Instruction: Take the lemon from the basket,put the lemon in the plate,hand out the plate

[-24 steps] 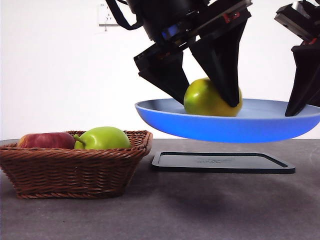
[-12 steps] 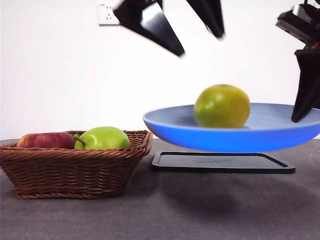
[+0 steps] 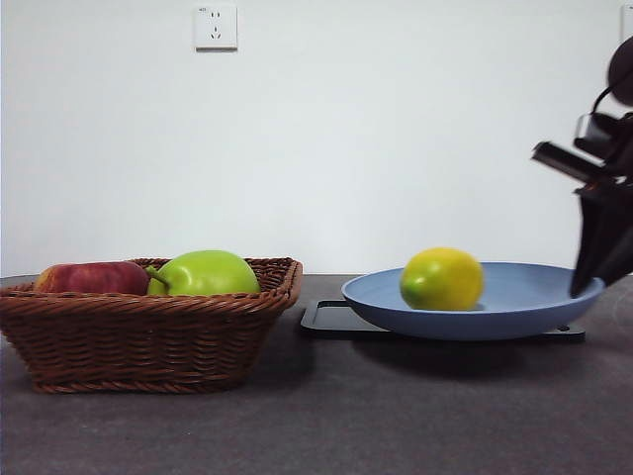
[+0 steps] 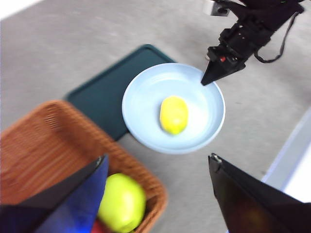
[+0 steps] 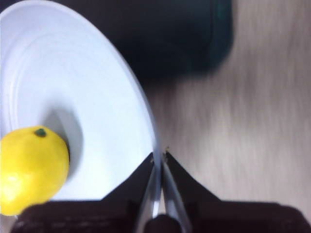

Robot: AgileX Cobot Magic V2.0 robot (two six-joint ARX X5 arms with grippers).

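One lemon (image 3: 442,279) lies in the plate (image 3: 524,315), a little away from the plate's middle, and it touches no gripper. It is yellow with a small dark spot at one end, which the right wrist view shows well. The plate is light blue, shallow and round. In the front view it is low, just above the black tray (image 3: 326,320), and its rim stays level.

The right gripper (image 5: 158,158) pinches the rim of the plate (image 5: 146,116): its two black jaws are closed on the thin edge, one on each side of it. In the front view this gripper (image 3: 591,277) comes down from the upper right corner and meets the plate at its right edge. In the left wrist view the same gripper (image 4: 210,77) touches the rim on the side far from the basket (image 4: 43,141).

The left gripper (image 4: 158,182) is high above the table, over the space between basket and plate. Its jaws stand wide apart and hold nothing. The front view does not show it at all.

The basket (image 3: 138,341) stands on the table to the left of the tray, apart from the plate. Inside it rest a green fruit (image 3: 205,274) with a stem and a red apple (image 3: 91,278), side by side. A white wall socket (image 3: 216,27) is on the wall behind.
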